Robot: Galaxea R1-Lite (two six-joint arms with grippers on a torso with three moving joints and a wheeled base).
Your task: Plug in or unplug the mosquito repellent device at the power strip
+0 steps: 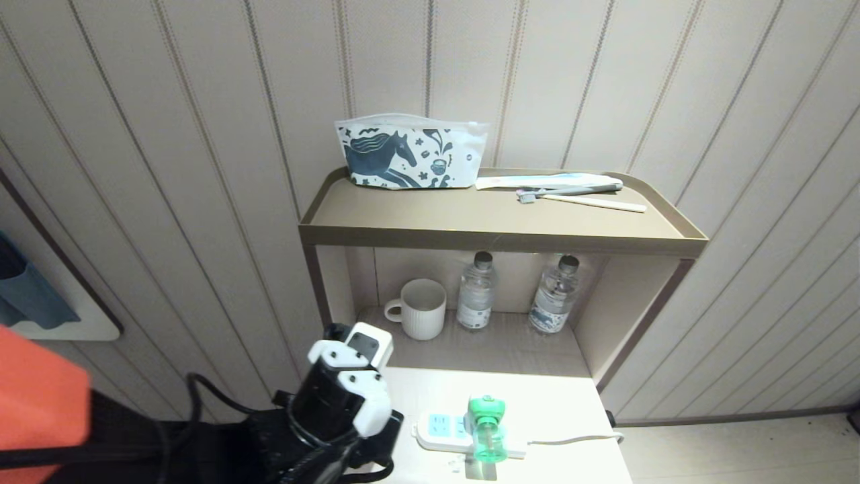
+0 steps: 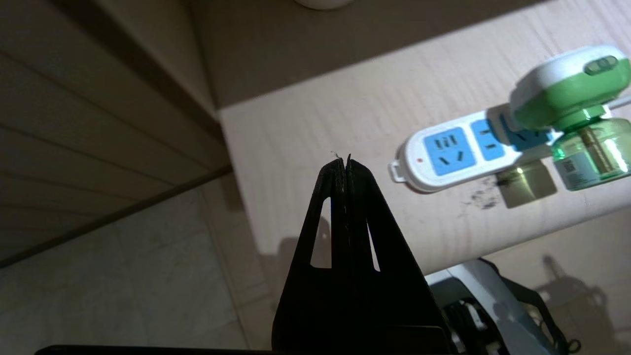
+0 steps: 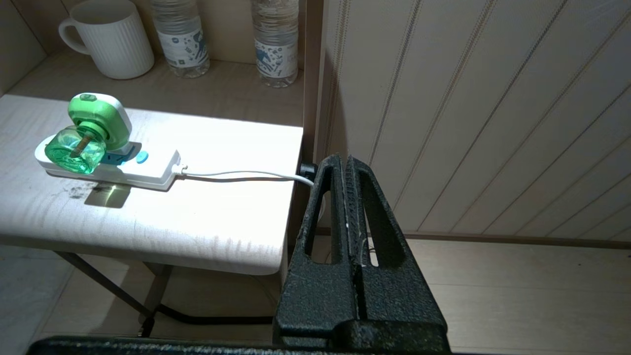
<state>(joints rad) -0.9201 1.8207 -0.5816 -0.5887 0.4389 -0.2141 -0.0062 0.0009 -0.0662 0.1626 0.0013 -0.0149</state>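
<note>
Mosquito repellent device (image 1: 486, 423) sits plugged into the power strip (image 1: 440, 430), green top up, translucent green bottle hanging toward the front edge of the bench (image 1: 571, 410). Strip lies flat near the bench's front edge, roughly mid-width, long side along that edge; two blue socket faces bare on its left end, device over the next one. Thin white cord (image 1: 578, 440) runs from the strip's right end off the right edge of the bench.

Left gripper (image 2: 346, 160) hangs over the left part of the bench top, near the front-left corner, fingers pressed together, holding nothing, well apart from the strip. In the head view only the left arm's wrist housing (image 1: 349, 383) shows, low left of the bench.

Right gripper (image 3: 347, 160) sits off the right side of the bench, beside the paneled wall, fingers pressed together, empty.

Behind the bench, lower shelf: white ribbed mug (image 1: 420, 308) at left, two clear water bottles (image 1: 477, 290) to its right. Upper shelf (image 1: 497, 235): horse-print pouch (image 1: 411, 151) at back left, toothbrushes (image 1: 578, 195) at back right.
</note>
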